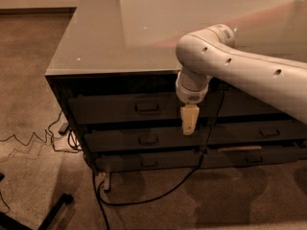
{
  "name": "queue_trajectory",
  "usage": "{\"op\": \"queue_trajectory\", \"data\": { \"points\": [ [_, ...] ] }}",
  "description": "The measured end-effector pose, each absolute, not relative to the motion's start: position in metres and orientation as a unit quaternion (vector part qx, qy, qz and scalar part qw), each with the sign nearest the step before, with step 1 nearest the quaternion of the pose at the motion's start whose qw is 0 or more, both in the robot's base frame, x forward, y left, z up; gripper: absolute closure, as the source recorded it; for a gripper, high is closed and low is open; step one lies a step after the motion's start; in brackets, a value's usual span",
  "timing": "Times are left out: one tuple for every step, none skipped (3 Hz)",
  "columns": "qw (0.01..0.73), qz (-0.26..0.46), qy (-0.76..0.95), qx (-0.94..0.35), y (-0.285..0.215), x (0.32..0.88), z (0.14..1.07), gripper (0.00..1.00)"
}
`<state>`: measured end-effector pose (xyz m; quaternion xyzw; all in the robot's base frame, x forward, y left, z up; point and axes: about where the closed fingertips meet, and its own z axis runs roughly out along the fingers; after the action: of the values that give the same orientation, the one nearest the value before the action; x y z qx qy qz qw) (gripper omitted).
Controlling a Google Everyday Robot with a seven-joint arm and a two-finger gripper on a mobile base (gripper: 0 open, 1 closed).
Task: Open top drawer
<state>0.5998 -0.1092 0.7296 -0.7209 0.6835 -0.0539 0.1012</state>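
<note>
Hand [189,120], tan, fingers open, hangs where I see the shut dark-grey top drawer [110,110], right of its small handle [147,108].

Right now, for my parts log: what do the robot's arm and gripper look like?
The arm is made of thick, rounded white tube sections with small dark dots along them. Its cylindrical wrist ends in a lighter band. The gripper is narrow and pale tan, in front of the top drawer at its lower edge, right of its handle.
</note>
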Motion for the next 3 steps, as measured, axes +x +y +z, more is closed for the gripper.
{"op": "queue_trajectory", "data": {
  "points": [
    [0.102, -0.038, 0.687, -0.719, -0.106, 0.608, 0.707, 0.00],
    [0.115, -0.012, 0.697, -0.708, -0.102, 0.620, 0.672, 0.00],
    [0.125, -0.005, 0.702, -0.701, -0.099, 0.637, 0.649, 0.00]
  ]
}}
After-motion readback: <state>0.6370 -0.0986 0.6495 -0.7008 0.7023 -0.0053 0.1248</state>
